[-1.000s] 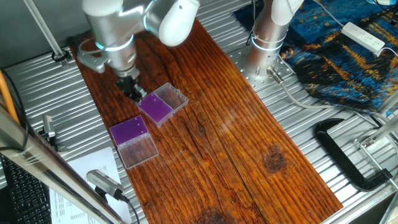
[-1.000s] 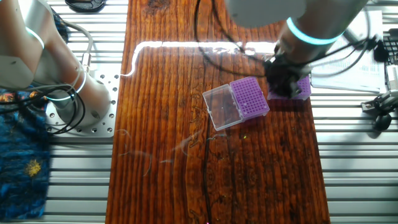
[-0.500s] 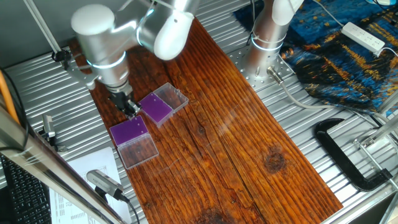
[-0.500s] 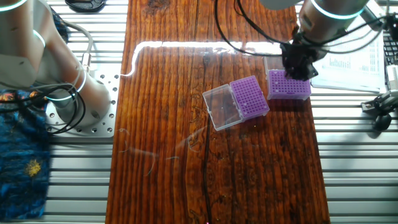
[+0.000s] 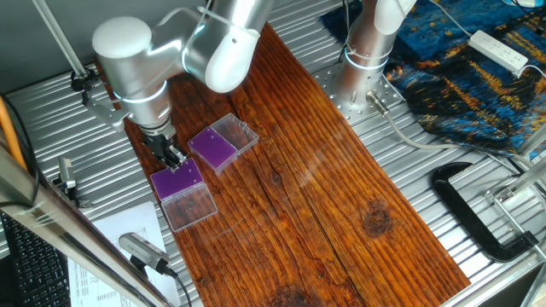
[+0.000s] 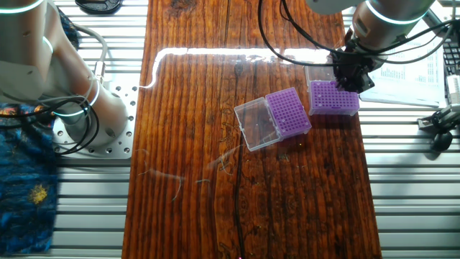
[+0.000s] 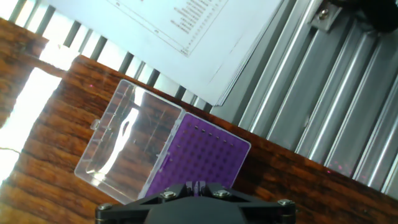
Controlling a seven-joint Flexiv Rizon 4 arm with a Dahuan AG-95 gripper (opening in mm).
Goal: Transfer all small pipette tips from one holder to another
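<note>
Small whitish pipette tips indiscernible on purple-gridded clear plastic holder beneath black two-finger gripper; finger state cannot be told; second purple holder beside.

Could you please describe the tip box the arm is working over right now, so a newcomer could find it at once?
Start from the long wooden board: two purple-topped boxes sit partway along, toward one long side. The box you want lies nearest the board's edge, beside the printed paper, directly under the pincer. Its neighbour sits further in toward the board's middle, with nothing above it.
</note>
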